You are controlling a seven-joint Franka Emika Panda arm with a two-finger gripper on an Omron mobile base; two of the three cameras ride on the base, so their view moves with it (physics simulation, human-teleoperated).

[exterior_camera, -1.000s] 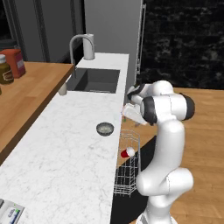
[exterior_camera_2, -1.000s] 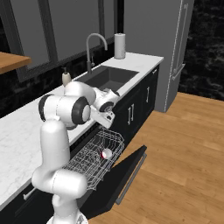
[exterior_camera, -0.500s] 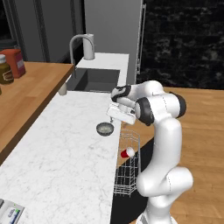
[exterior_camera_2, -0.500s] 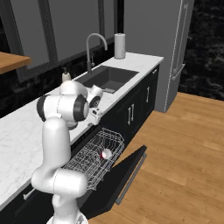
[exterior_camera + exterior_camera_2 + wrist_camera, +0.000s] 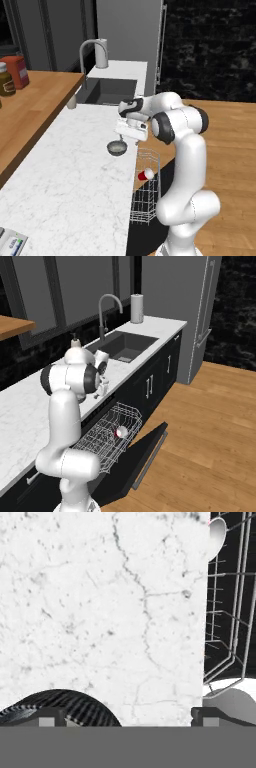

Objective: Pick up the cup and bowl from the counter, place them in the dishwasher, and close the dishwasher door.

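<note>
The grey bowl (image 5: 117,147) sits on the white marble counter (image 5: 75,170) near its front edge. My gripper (image 5: 129,136) hangs open just above and to the right of it, holding nothing. In the hand view the bowl's dark ribbed rim (image 5: 62,706) shows at the bottom left, by my left fingertip (image 5: 47,718); the gripper (image 5: 127,719) straddles the bowl's right rim. The red cup (image 5: 145,174) lies on its side in the dishwasher's pulled-out white wire rack (image 5: 145,202); it is also visible as the cup (image 5: 121,431). The dishwasher door (image 5: 145,456) hangs open, tilted down.
A sink (image 5: 107,91) with a tall faucet (image 5: 90,50) lies at the counter's far end. A wooden shelf (image 5: 30,110) with jars (image 5: 14,72) runs along the left. A paper towel roll (image 5: 136,308) stands by the fridge (image 5: 200,311). Wooden floor (image 5: 210,421) lies to the right.
My arm has swung left from above the wire rack to over the counter and stopped just above the bowl's rim. The gripper stayed open. The cup stayed in the rack.
</note>
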